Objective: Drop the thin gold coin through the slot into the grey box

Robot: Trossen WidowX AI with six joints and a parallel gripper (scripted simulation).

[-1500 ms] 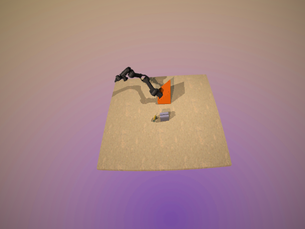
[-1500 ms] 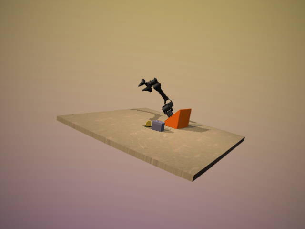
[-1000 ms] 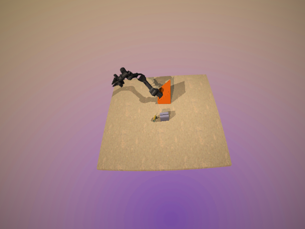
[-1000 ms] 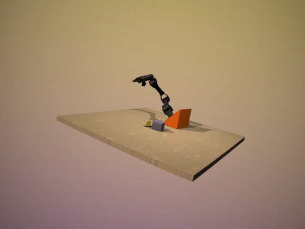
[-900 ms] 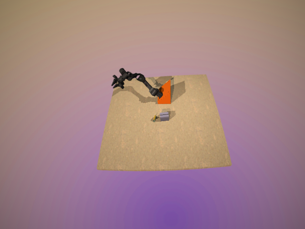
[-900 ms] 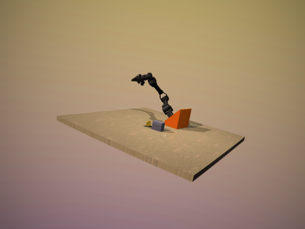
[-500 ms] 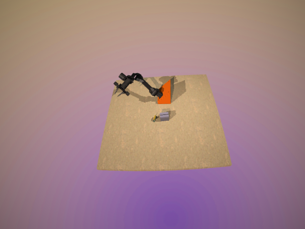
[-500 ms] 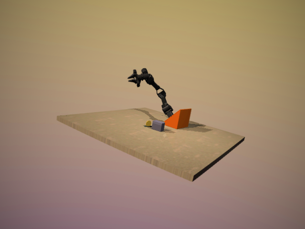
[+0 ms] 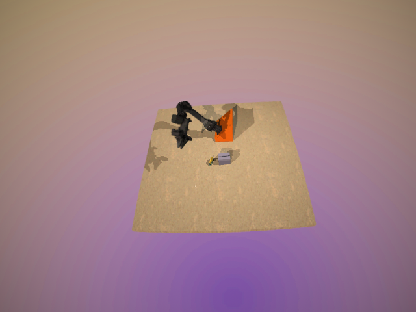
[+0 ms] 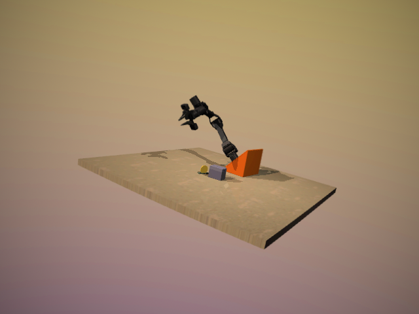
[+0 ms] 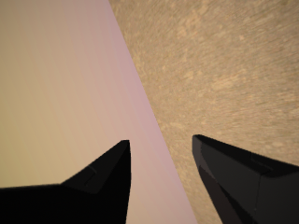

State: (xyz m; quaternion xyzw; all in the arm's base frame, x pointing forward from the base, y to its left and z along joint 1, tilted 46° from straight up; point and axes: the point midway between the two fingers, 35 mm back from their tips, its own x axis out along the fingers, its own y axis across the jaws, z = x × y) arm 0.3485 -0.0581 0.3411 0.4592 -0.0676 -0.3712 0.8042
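The gold coin (image 9: 211, 159) (image 10: 203, 169) stands on edge in the dark-green holder (image 9: 210, 164) (image 10: 200, 173). The closed grey box (image 9: 224, 160) (image 10: 216, 172) stands right beside them, on the right in the top and exterior views; the dark slot in its lid shows in the top view. My gripper (image 9: 181, 147) (image 10: 179, 122) (image 11: 161, 146) is open, its fingers partly apart with nothing between them. It hangs high above the table, well away from the coin, to the upper left of it in the top and exterior views. Neither coin, holder nor box shows in the wrist view.
An orange wedge-shaped block (image 9: 228, 129) (image 10: 252, 163) stands behind the box, against the arm's base. The table (image 9: 221, 201) (image 10: 203, 199) (image 11: 234, 61) ends at a straight edge, which crosses the wrist view diagonally. The arm casts shadows on the table's left part in the top view.
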